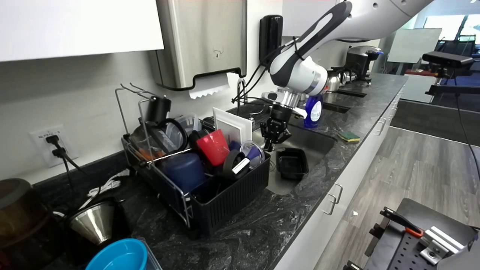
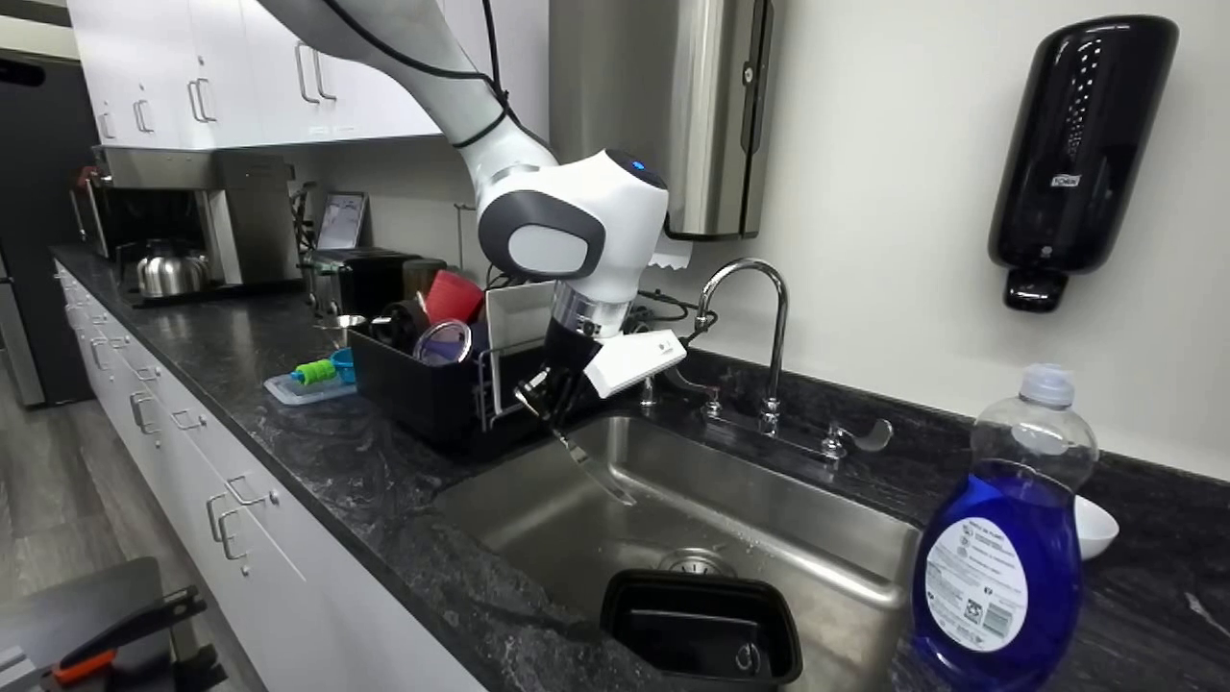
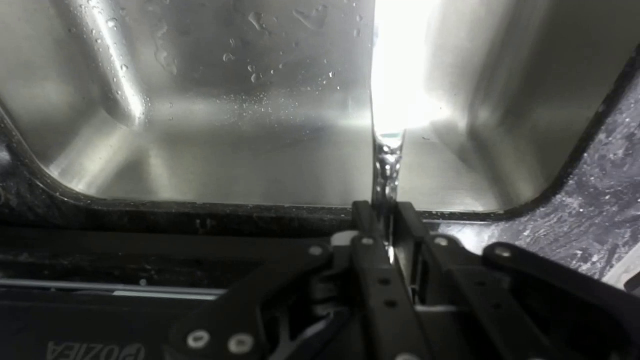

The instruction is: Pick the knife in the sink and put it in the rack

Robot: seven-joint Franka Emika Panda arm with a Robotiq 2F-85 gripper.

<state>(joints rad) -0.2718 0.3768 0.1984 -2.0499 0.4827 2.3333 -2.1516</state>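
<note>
The glossy black wall dispenser (image 2: 1081, 154) carries "TORK". The white rectangular outlet plate (image 1: 42, 147) shows, it seems, "NLP21C-5". Upturned letters on the black wire-frame dish rack (image 3: 100, 320) and small print on the clear blue-filled bottle (image 2: 1004, 577) I cannot surely read.

I was working remotely in what looked like a workplace kitchen. In an exterior view, a rectangular stainless-steel sink (image 2: 769, 519) lay at lower middle, and a glossy black wall dispenser (image 2: 1086, 144) hung at upper right. In an exterior view, I saw a brushed-metal paper-towel dispenser (image 1: 210, 41) at the top, a loaded black wire-frame dish rack (image 1: 236, 197) left of centre, and a large white board (image 1: 414, 45) at upper right.
</note>
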